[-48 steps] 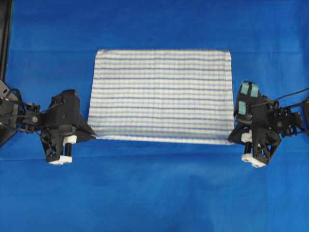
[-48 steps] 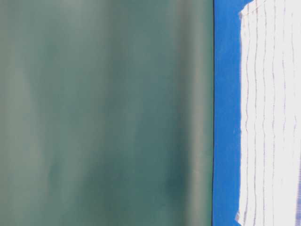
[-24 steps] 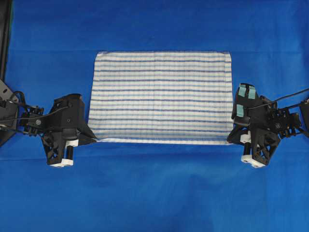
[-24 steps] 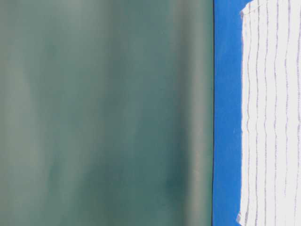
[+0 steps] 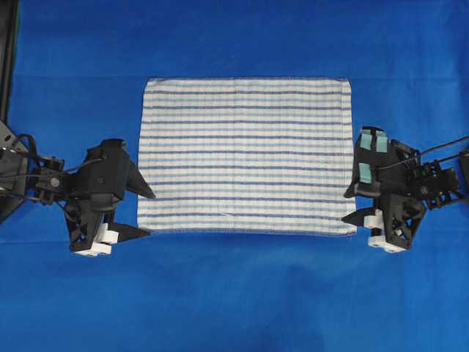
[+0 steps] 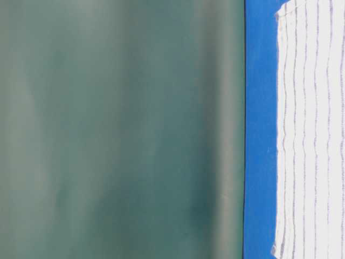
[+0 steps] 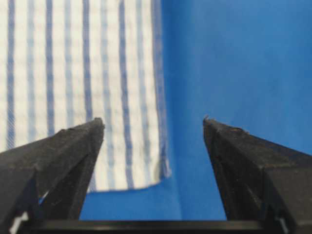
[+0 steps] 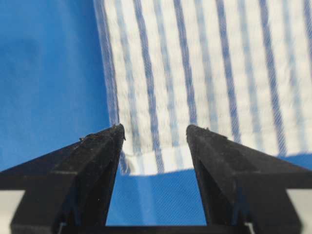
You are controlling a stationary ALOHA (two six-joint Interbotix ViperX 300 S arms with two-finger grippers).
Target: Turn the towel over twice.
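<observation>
Lying flat: one towel (image 5: 245, 155); two end effectors, left (image 5: 146, 214), right (image 5: 354, 205), both spread, empty.

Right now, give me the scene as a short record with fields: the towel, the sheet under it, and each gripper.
towel: white with blue stripes, lying flat and spread out on the sheet
sheet: plain blue, covers the table
left gripper: open, at the towel's near left corner, holding nothing
right gripper: open, at the towel's near right corner, holding nothing
towel corners: the near left corner and the near right corner both lie on the sheet, free of the jaws
</observation>
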